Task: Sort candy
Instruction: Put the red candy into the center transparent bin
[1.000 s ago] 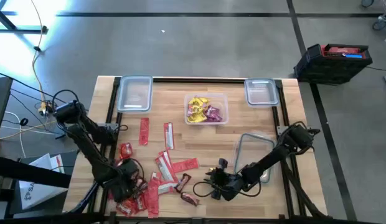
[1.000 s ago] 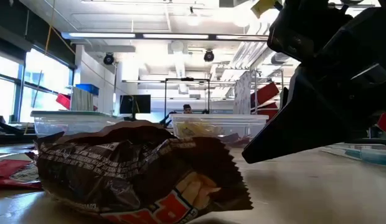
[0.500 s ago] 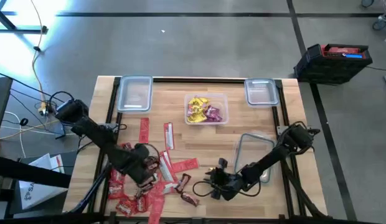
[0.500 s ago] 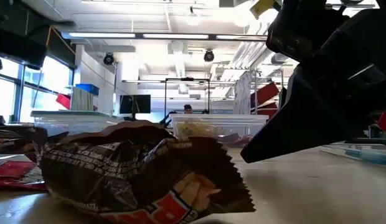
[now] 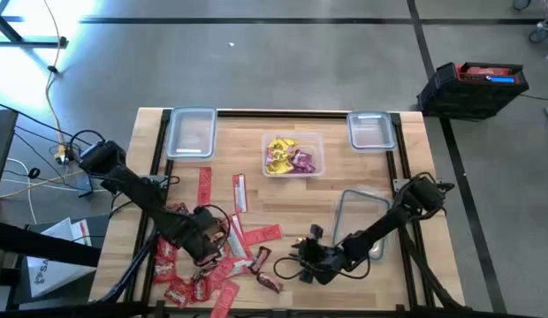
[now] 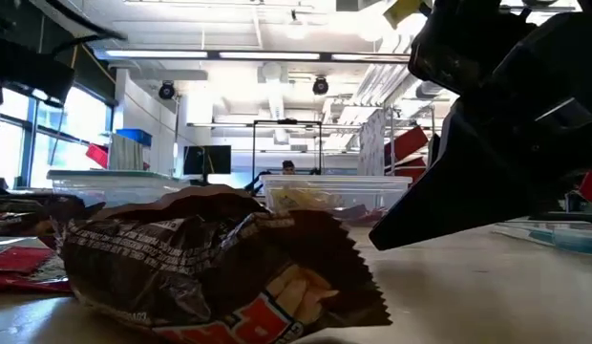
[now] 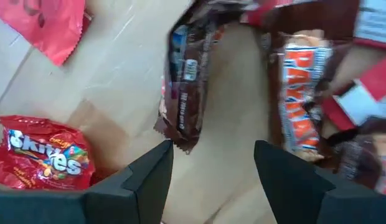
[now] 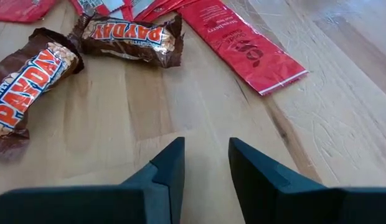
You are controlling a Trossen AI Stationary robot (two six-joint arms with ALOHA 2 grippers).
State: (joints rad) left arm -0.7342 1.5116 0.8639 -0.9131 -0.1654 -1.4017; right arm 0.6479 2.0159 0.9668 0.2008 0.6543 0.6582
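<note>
Your left gripper hovers with fingers spread — nothing pinched — over the heap of flat red rectangular packets and dark brown mini bars by the wooden worktop's front-left corner; your right gripper sits low near the front edge, fingers parted, beside a brown bar.

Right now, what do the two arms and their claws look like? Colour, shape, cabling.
Both arms are dark, near black, built of jointed tubular links. The left claw and the right claw each end in two flat, angular dark fingers with straight edges and no visible markings. In the high view, thin black cables loop around the left arm's wrist, and the right arm's wrist looks bulky and blocky.
</note>
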